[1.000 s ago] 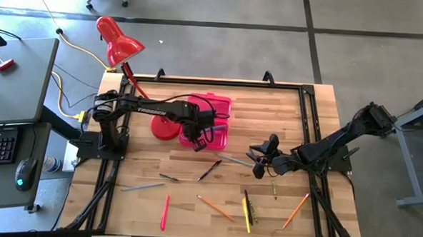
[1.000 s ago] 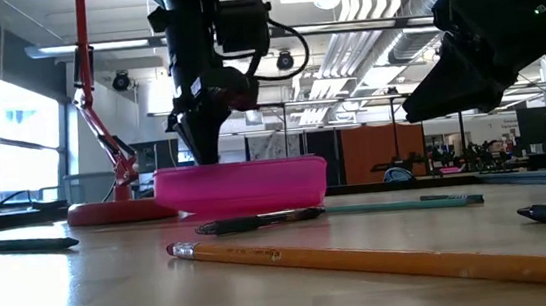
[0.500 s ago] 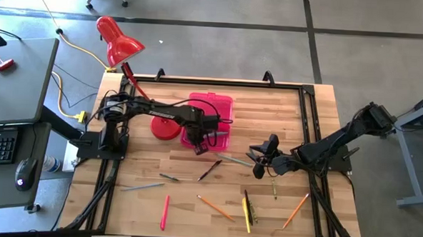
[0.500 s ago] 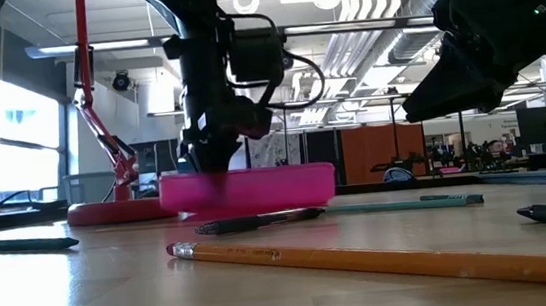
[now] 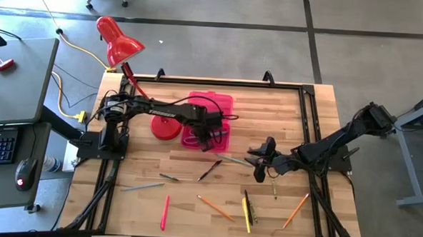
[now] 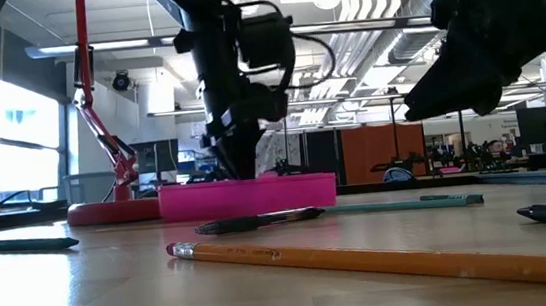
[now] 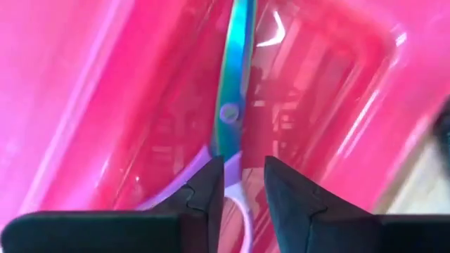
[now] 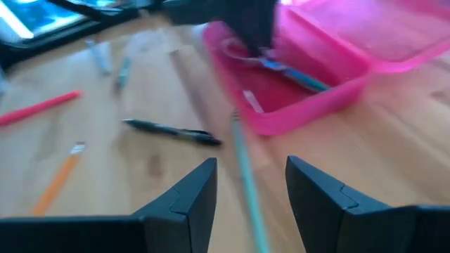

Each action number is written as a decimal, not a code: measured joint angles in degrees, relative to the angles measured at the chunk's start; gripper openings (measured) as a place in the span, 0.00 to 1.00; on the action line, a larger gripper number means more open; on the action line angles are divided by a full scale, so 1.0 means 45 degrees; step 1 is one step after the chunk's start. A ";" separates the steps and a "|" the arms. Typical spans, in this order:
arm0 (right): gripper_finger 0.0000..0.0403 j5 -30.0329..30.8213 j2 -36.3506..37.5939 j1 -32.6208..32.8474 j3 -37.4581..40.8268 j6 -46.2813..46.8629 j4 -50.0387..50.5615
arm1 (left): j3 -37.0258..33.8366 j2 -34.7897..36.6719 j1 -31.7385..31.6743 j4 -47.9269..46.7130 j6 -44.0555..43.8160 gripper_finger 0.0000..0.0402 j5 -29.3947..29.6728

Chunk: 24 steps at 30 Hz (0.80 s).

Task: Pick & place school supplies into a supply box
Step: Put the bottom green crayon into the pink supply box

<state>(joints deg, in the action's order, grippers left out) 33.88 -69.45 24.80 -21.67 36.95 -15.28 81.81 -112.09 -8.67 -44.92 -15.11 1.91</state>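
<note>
One supply box (image 5: 211,104), hot pink and translucent, lid folded open, toward the back of the worktop (image 5: 304,115) just beside the round base of one red desk lamp (image 5: 164,128). One pair of scissors (image 7: 232,105) inside the box. Two arms, one claw each.

Loose on the worktop, ten thin items as far as can be counted:
- one grey stick (image 5: 143,188)
- one short dark-green pen (image 5: 169,177)
- one pink-red pen (image 5: 165,211)
- one black pen (image 5: 209,170)
- one teal pencil (image 5: 235,160)
- one orange pencil (image 5: 215,207) and a second orange pencil (image 5: 295,211)
- one yellow pen (image 5: 247,214) with a dark pen (image 5: 244,203) touching it
- one small stick (image 5: 273,187)

Left claw (image 7: 243,184) down inside the box, fingers parted a little, purple scissor handle lying between the tips, not visibly pinched. Blades stretching straight away from that claw, long axis slanting to the box's side walls, flat on the box floor.

Right claw (image 5: 261,160) part open and empty, hovering above the worktop near the teal pencil, well apart from the box.
</note>
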 joint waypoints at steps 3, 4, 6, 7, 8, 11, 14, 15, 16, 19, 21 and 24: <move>0.37 -0.1175 -0.0077 0.0040 0.0000 -0.0557 -0.0811 | 0.0789 0.0000 0.0000 -0.0473 0.0081 0.31 -0.0185; 0.37 -0.1421 -0.0195 0.0116 -0.0002 -0.0830 -0.1176 | 0.1108 0.0000 0.0001 -0.0815 0.0153 0.30 -0.0357; 0.37 -0.1572 -0.0587 0.0352 -0.0005 -0.1518 -0.1930 | 0.1770 0.0000 0.0010 -0.1555 0.0405 0.30 -0.0542; 0.37 -0.1603 -0.0876 0.0482 -0.0005 -0.1831 -0.2403 | 0.2128 0.0000 0.0010 -0.1896 0.0530 0.29 -0.0576; 0.37 -0.1621 -0.1211 0.0629 -0.0005 -0.2013 -0.2913 | 0.2487 0.0000 0.0015 -0.2272 0.0676 0.29 -0.0575; 0.37 -0.1621 -0.2491 0.1161 -0.0042 -0.2292 -0.4511 | 0.3689 0.0000 0.0010 -0.3568 0.1036 0.29 -0.0568; 0.37 -0.1404 -0.3666 0.1739 -0.0592 -0.3039 -0.4756 | 0.4977 0.0000 0.0010 -0.4840 0.1313 0.29 -0.0549; 0.37 -0.1055 -0.3966 0.1930 -0.0881 -0.3325 -0.4638 | 0.5417 0.0000 0.0010 -0.5232 0.1338 0.29 -0.0539; 0.37 -0.0732 -0.4222 0.2106 -0.1206 -0.3582 -0.4491 | 0.5839 0.0000 0.0010 -0.5624 0.1347 0.29 -0.0533; 0.37 -0.0679 -0.4650 0.2519 -0.2241 -0.4634 -0.3472 | 0.7053 0.0000 0.0010 -0.6706 0.1350 0.29 -0.0534; 0.37 -0.1031 -0.4771 0.2766 -0.3084 -0.5024 -0.2683 | 0.7754 0.0005 0.0010 -0.7365 0.1350 0.29 -0.0532; 0.37 -0.1279 -0.4915 0.3126 -0.4363 -0.4974 -0.1468 | 0.8498 0.0005 0.0015 -0.8094 0.1312 0.29 -0.0529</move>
<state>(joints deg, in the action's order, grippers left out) 28.12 -91.57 38.86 -41.30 14.57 -21.88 120.05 -112.07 -8.60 -81.34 -9.21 -0.47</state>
